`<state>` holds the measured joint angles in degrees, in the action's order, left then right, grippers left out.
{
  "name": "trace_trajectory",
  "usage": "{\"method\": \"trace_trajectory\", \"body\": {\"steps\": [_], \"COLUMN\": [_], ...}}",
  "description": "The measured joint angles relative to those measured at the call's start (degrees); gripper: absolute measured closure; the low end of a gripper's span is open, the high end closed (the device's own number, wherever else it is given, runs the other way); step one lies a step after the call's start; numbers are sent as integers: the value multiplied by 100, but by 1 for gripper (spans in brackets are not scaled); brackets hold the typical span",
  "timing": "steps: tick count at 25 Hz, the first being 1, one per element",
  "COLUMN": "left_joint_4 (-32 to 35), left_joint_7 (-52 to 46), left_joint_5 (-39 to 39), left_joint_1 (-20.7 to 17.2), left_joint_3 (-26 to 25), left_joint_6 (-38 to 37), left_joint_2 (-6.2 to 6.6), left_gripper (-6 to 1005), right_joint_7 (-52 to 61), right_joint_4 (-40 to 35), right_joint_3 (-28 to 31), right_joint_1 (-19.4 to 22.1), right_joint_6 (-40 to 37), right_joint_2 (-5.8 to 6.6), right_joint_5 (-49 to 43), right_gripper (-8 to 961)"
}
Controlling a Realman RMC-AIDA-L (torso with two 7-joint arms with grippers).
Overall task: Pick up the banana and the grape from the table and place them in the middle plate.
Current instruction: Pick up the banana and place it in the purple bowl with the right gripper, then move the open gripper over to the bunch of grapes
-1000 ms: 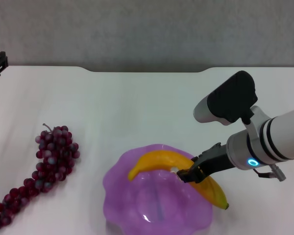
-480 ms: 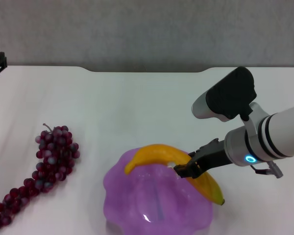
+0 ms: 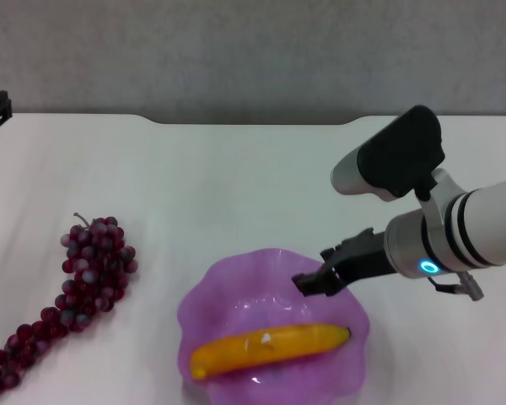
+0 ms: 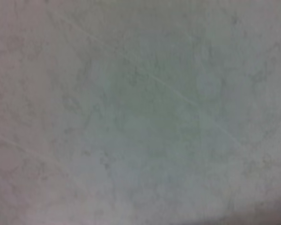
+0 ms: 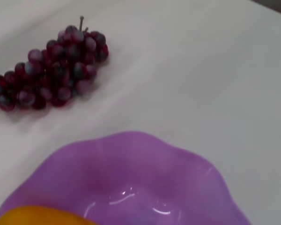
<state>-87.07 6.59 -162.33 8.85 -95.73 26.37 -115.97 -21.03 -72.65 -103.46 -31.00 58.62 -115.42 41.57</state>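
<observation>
Yellow-orange against the purple dish, the banana is seen lying flat inside the plate, below and nearer the robot than the right gripper, with clear space between fruit and fingers; only one rounded end of it is caught in the right wrist view. The right gripper is held over the plate's far right rim, its dark fingers released and grasping nothing. The right arm is brought in from the right edge of the head view, its white forearm sloped down toward the plate, a lit blue ring shown at the wrist and a black-and-grey housing carried above it. The grapes are left on the table well to the left of the gripper, apart from the plate, with the stem turned away from the robot. The left gripper is only just shown at the left edge of the head view.
</observation>
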Motion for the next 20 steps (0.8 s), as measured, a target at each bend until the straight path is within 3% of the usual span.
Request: {"method": "trace_trajectory", "body": {"steps": [9, 16, 20], "left_joint_4": [-3, -14, -15], "left_joint_7": [61, 220, 207], "left_joint_5": [0, 0, 0], "left_joint_1": [9, -41, -79], "left_joint_3": [55, 81, 81], "left_joint_6": [-1, -43, -123], "left_joint_2": [-4, -20, -24], "left_gripper": [391, 392, 392], "right_joint_7": [-109, -375, -557], "right_joint_4": [-191, -786, -881], "right_joint_3": [13, 27, -21], "right_joint_1": [362, 1494, 1930], "right_joint_6": [-1520, -3421, -4219], "right_joint_2": [15, 28, 18], "right_joint_5": [470, 477, 480], "right_gripper": [339, 341, 342]}}
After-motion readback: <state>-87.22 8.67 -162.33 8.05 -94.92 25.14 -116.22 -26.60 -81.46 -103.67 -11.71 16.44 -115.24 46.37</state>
